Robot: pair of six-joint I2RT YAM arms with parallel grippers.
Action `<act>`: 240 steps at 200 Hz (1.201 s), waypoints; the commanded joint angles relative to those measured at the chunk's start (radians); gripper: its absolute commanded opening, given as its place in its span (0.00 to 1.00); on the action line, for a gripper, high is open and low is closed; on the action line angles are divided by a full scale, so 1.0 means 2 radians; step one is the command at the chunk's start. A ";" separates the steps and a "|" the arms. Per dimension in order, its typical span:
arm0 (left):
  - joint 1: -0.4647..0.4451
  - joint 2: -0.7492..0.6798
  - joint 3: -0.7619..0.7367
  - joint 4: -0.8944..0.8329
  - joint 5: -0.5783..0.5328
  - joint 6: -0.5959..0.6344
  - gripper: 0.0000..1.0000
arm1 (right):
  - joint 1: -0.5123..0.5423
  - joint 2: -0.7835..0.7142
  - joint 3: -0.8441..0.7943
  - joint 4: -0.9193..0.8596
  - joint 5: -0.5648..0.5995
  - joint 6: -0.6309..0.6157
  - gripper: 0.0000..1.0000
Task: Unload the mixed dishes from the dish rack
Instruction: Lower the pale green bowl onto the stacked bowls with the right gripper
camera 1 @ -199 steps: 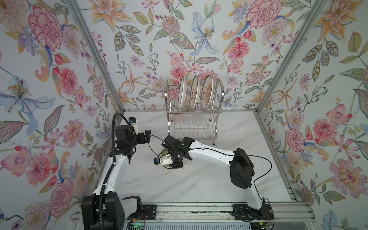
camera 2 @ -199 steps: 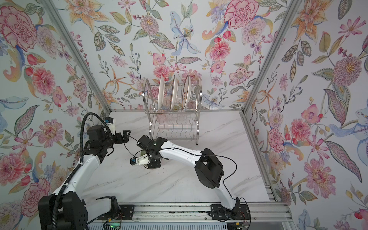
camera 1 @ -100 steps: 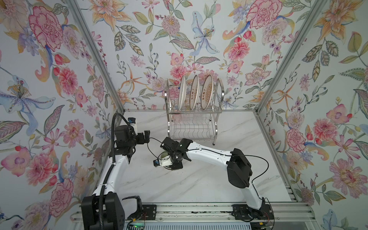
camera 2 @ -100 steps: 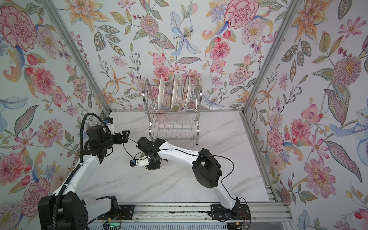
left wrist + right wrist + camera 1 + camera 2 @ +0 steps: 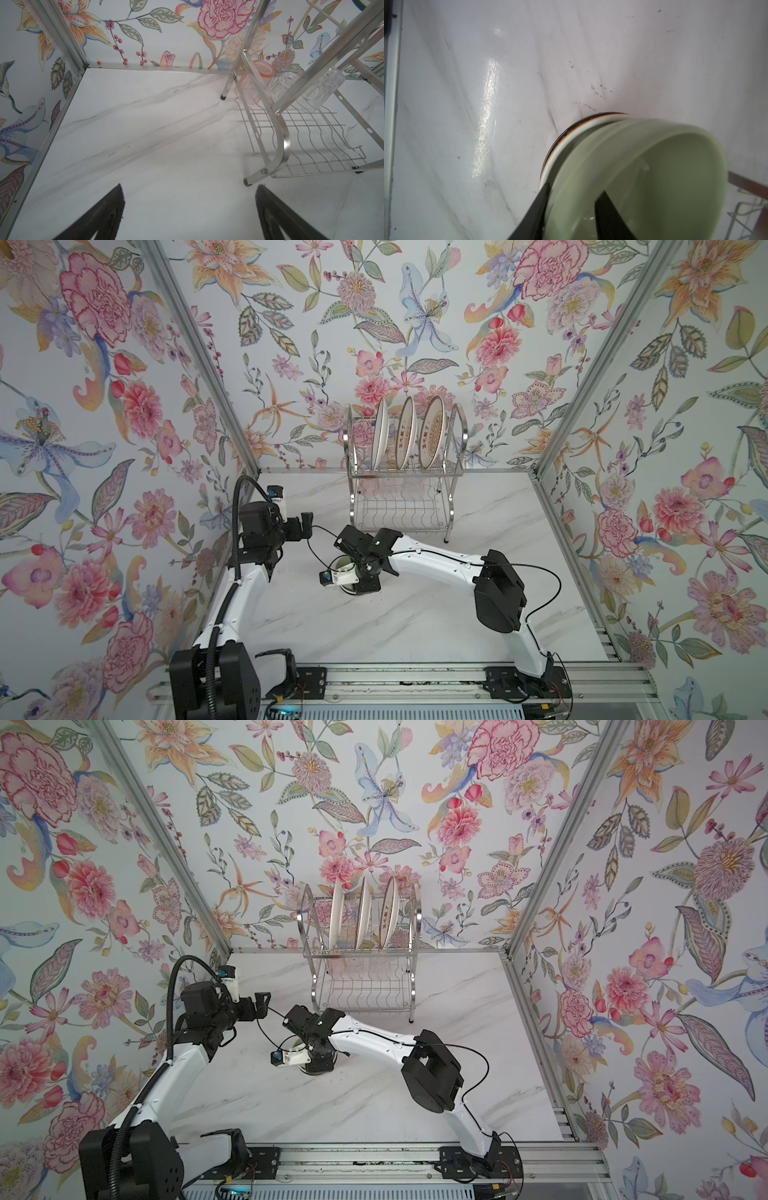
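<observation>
Our right gripper [image 5: 576, 189] stands at the green bowl [image 5: 664, 166], which sits nested in a dark-rimmed bowl [image 5: 571, 133] on the table [image 5: 374, 626] in front of the dish rack [image 5: 405, 510]. Its fingers are parted astride the bowl's wall, one inside and one outside. To finish this set-down well, we judge, we should open wider and lift straight up so neither finger drags the rim. Our left gripper [image 5: 191, 212] hovers spread wide and empty beside the rack, where three plates [image 5: 405, 433] and the cups [image 5: 253, 83] are yet to come out.
</observation>
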 commanded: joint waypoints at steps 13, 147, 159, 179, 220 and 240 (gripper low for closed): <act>0.006 0.001 0.019 -0.002 0.010 -0.005 0.99 | 0.005 -0.016 -0.001 -0.015 -0.027 0.017 0.42; 0.005 0.006 0.020 0.007 0.016 -0.014 0.99 | -0.007 -0.050 0.001 0.022 -0.043 0.041 0.49; 0.005 0.007 0.020 0.007 0.017 -0.014 1.00 | -0.007 -0.051 -0.001 0.022 -0.041 0.041 0.49; 0.005 0.007 0.020 0.008 0.017 -0.015 0.99 | -0.008 -0.051 -0.005 0.022 -0.038 0.042 0.48; 0.005 0.010 0.023 0.007 0.017 -0.016 0.99 | -0.008 -0.067 -0.036 0.041 -0.068 0.052 0.41; 0.005 0.010 0.025 0.006 0.017 -0.015 0.99 | -0.009 -0.069 -0.051 0.043 -0.076 0.059 0.37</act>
